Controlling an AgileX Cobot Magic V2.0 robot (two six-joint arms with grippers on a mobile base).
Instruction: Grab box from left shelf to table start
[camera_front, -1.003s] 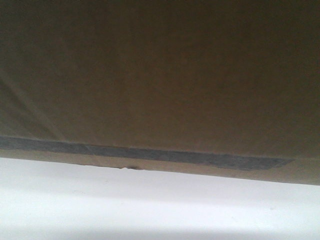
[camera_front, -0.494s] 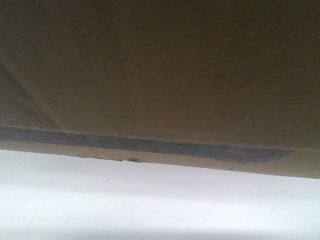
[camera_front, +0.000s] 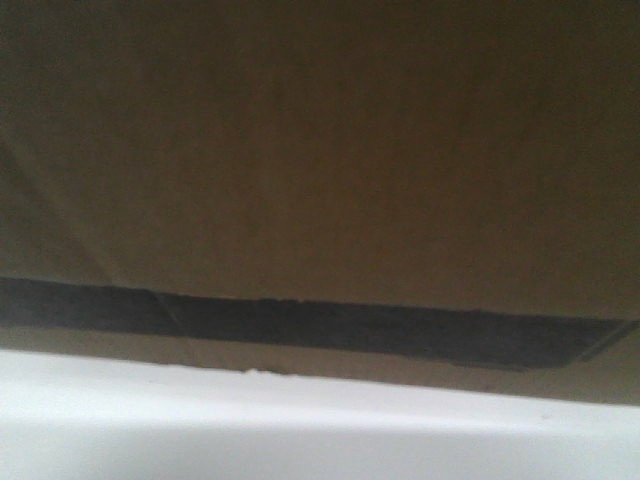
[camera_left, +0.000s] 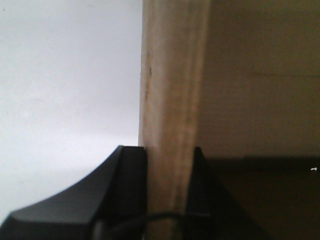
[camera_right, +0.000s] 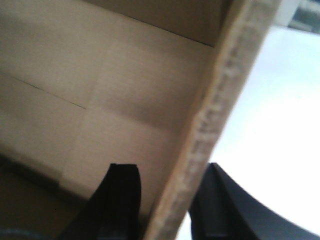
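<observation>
Your left end effector (camera_left: 167, 152) is closed on one wall of the cardboard box (camera_front: 320, 180), your right end effector (camera_right: 169, 170) on another. You see white surface (camera_front: 300, 430) below the box

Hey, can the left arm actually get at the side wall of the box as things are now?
Yes, it seems so: the left gripper straddles the box wall, with one of its fingers flush against each face and nothing in between that I can see.
</observation>
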